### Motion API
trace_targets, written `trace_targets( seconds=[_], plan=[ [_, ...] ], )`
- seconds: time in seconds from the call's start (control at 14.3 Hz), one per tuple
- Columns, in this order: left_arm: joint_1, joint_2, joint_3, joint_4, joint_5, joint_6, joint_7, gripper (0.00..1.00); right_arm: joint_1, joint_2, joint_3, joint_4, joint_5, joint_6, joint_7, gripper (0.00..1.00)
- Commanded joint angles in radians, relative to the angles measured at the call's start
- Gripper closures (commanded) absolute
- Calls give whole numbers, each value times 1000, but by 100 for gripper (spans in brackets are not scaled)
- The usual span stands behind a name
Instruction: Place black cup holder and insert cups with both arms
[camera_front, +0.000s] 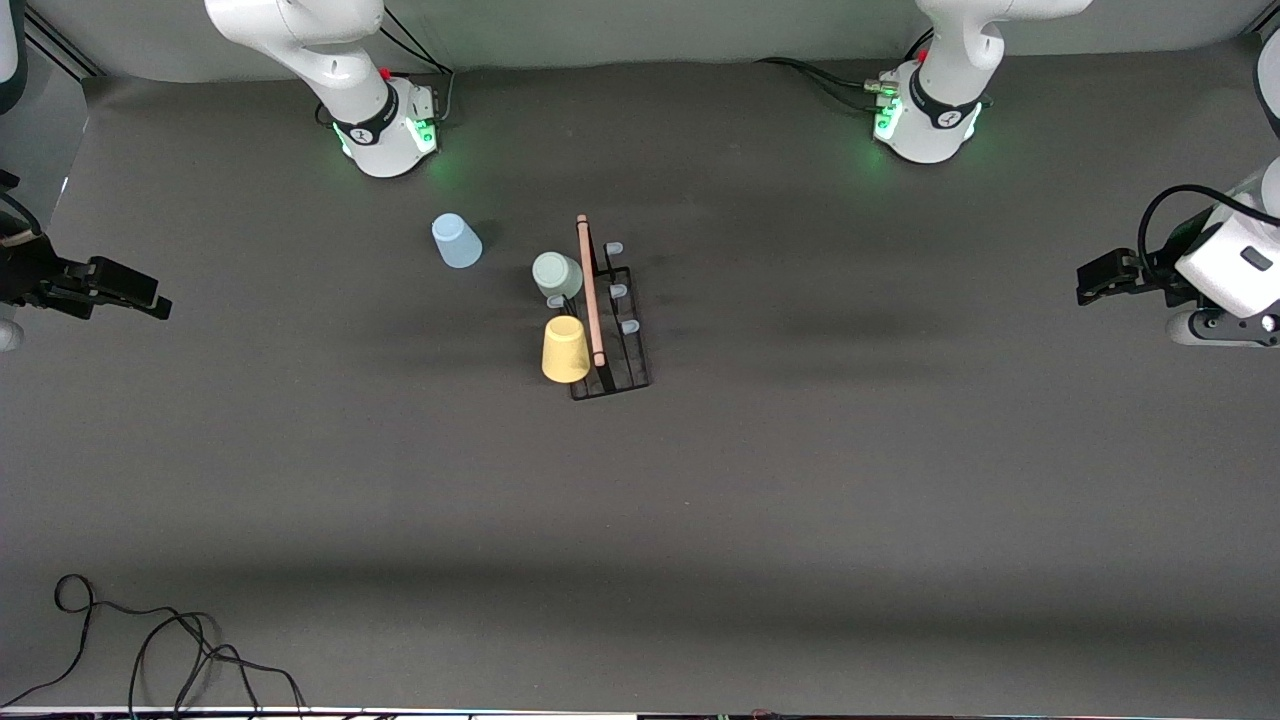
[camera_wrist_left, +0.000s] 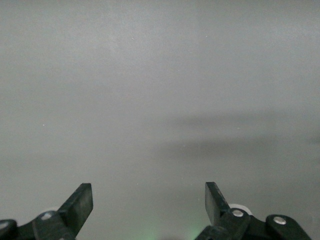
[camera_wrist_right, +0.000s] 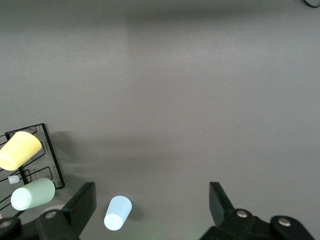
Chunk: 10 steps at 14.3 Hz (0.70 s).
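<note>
Dark grey matting (camera_front: 800, 520) is covering the table where a small black wire cup holder (camera_front: 612, 318) with a pale wooden rod handle (camera_front: 590, 290) is sitting near the middle. A yellow plastic cup (camera_front: 565, 349) and a pale green plastic cup (camera_front: 556, 274) are already hanging on pegs along the holder's side toward the right arm's end. A light blue plastic cup (camera_front: 456, 241) is standing upside down on the mat, apart from the holder and closer to the right arm's base.

Both arms are waiting at the table's ends. The right gripper (camera_wrist_right: 150, 200) is hanging spread wide and empty, as is the left gripper (camera_wrist_left: 149, 199).

That blue cup is looking light, thin-walled and smooth, so it is likely to slip or tip; a gentle pinch across its tapered wall seems wisest.
</note>
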Motion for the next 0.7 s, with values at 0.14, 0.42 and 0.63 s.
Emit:
trace_targets(
  seconds=[0.14,0.42,0.63],
  plan=[
    [-11,3,11,10,-9,2,9,0,7,-16,27,-16,-78,16,-31,0],
    [-11,3,10,10,-9,2,9,0,-17,-6,58,-15,-83,11,-61,0],
    [-11,3,10,10,-9,2,9,0,-13,-8,63,-7,-80,7,-46,0]
  ],
)
